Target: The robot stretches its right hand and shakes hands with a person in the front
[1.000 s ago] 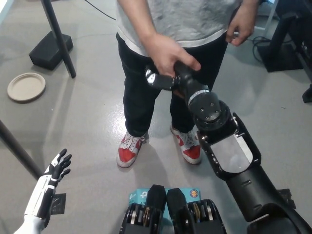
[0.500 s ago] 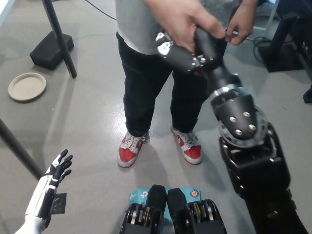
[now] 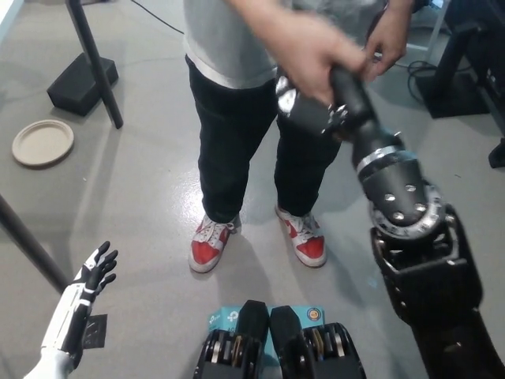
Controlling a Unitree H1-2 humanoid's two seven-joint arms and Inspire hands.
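— Above the red shoes, what do we log for the right hand?
— We see it raised on the outstretched black arm, clasped in the person's hand; its fingers are covered, so closure is unclear to us.
— And the left hand?
— Left of the shoes, low, resting, fingers spread, holding nothing.

floor: grey | plate | black base | person's shoes

Black right arm has a screw-ringed silver joint (left hand white, black-tipped).
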